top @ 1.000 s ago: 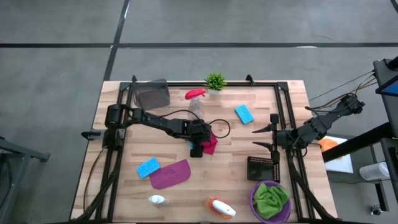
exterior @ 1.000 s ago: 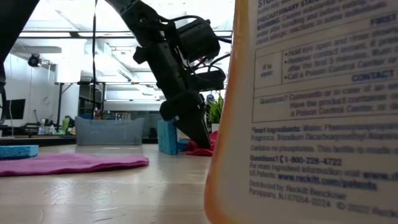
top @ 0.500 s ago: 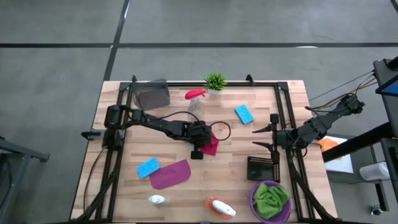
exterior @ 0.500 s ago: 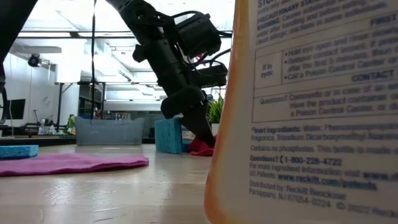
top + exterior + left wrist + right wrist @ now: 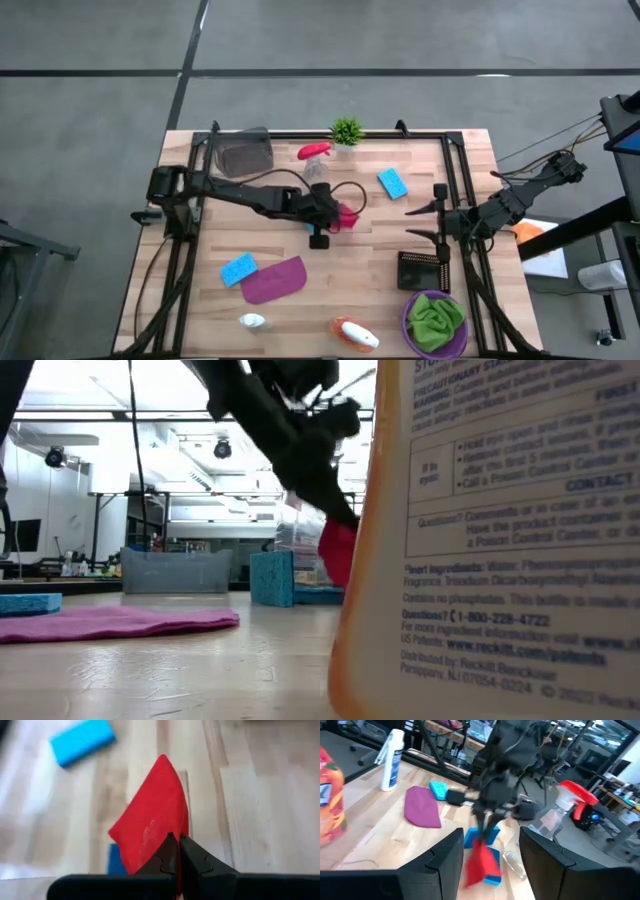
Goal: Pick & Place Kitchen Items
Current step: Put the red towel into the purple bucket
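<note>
- Far left on the table (image 5: 470, 160), a grey see-through bin stands by the left arm's base — untouched, as far as I can judge.
- Near left: a blue sponge (image 5: 238, 268) lies just beside a purple cloth (image 5: 273, 280), with a white spray bottle (image 5: 253, 321) at the near edge. All three look yet to be moved.
- Centre: the left gripper (image 5: 330, 215) has its fingers pinched fully together on a magenta cloth (image 5: 346, 215), which reads red in the left wrist view. The low view shows the cloth hanging clear of the table beneath the gripper, so this pick looks made and its placing is still ahead.
- Below the lifted cloth, the right wrist view shows a second blue sponge (image 5: 485, 845) lying on the table.
- Far centre: a red-topped clear spray bottle (image 5: 314, 160) stands upright near the tiny green potted plant (image 5: 346, 130); a third blue sponge (image 5: 392, 182) sits to their right.
- Near centre-right: an orange spray bottle (image 5: 354, 333) lies at the near edge — its label fills the low view.
- Near right: a green cloth (image 5: 435, 320) sits inside a purple bowl (image 5: 410, 318), the one item that seems already placed.
- Right: the right gripper (image 5: 428, 222) waits above the table's right part, fingers held partly apart around nothing.
- Judged overall, the job is at an early stage — one item put away, one in hand, the rest remaining.
</note>
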